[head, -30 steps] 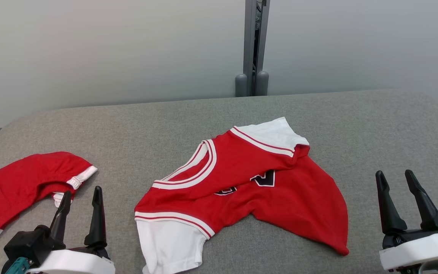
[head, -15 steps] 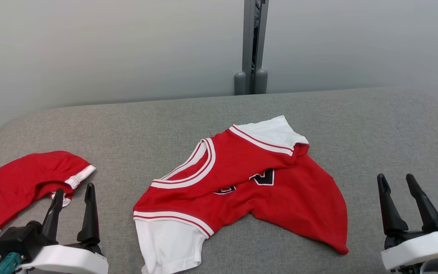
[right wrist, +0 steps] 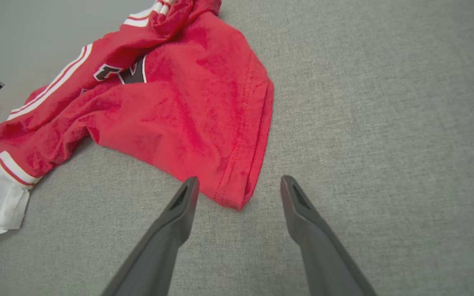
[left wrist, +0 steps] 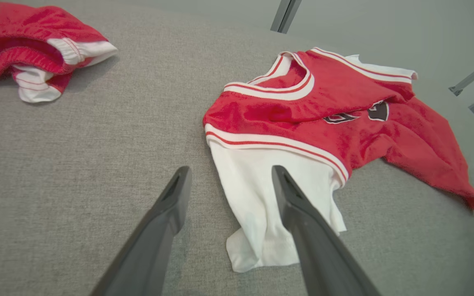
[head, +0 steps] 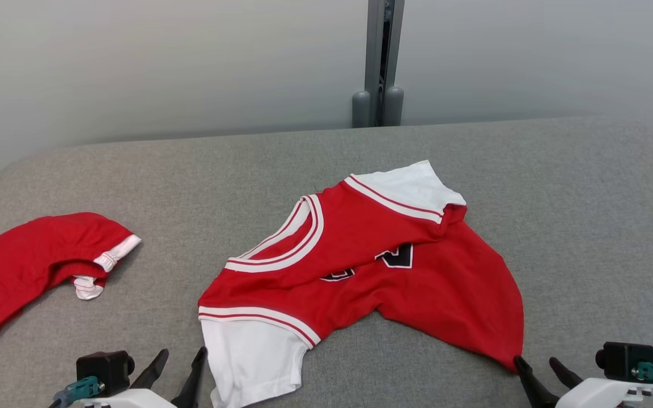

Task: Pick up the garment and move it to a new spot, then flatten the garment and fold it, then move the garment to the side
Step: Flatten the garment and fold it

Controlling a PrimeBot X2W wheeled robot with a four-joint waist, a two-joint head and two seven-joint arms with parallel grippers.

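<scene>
**Bench** (head: pixel 587 192), one. Grey fabric top, with a far edge rounded at both corners, backed by a pale wall (head: pixel 134 68) with one grey post (head: pixel 380 56). Wide bare cloth is found ahead and outward of the right fingers (head: pixel 531 386). A bare strip is found ahead of the left fingers (head: pixel 193 378), between the two red pieces. A further bare band is left between the garment and the far edge.

**Garment** (head: pixel 372 272), one. Red jersey with two white sleeves, white-and-red trim and dark lettering. It is laid crumpled and partly folded over itself at mid-bench, ahead of and between both pairs of fingers.
- The near white sleeve is placed just ahead of the left fingers; in the left wrist view it is seen between the two tips.
- The red hem corner is placed just ahead of the right fingers, between the tips in the right wrist view.
- Contact cannot be told at either point.

**Second red piece** (head: pixel 26 260), one. White-cuffed and bunched, well apart from the garment, ahead and outward of the left fingers, toward the bench's left side.

**Fingers**, two pairs, four in all. Each pair is held apart.
</scene>
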